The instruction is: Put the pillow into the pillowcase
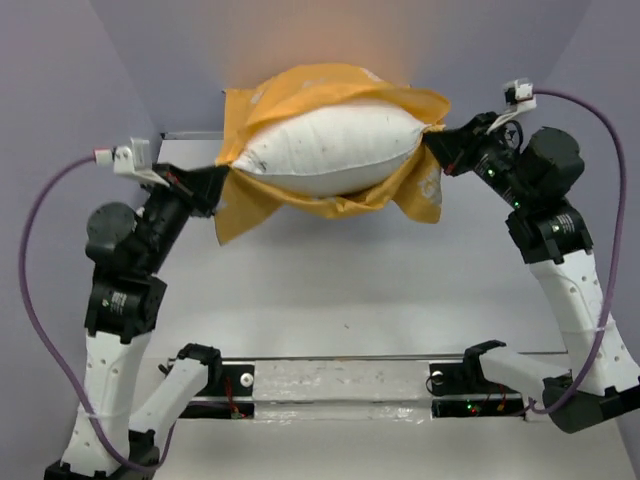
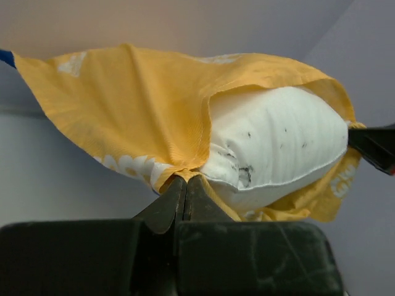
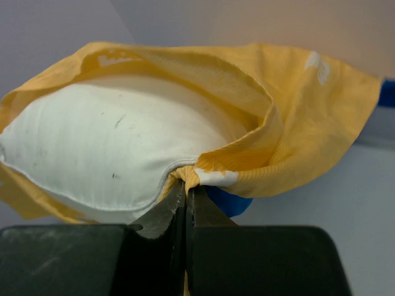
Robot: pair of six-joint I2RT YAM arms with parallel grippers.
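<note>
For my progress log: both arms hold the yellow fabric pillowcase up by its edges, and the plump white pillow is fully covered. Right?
Not fully. The top external view shows the plump white pillow with one end bare, bulging from the yellow fabric pillowcase. The rest is right.

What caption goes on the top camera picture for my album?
Left gripper and right gripper hold the pillow, partly wrapped in the yellow pillowcase.

On my screen I see a pale grey table (image 1: 330, 300), with plain grey walls (image 1: 130, 70) rising behind it and at both sides. A scuffed metal rail (image 1: 340, 385) runs along its near edge.
</note>
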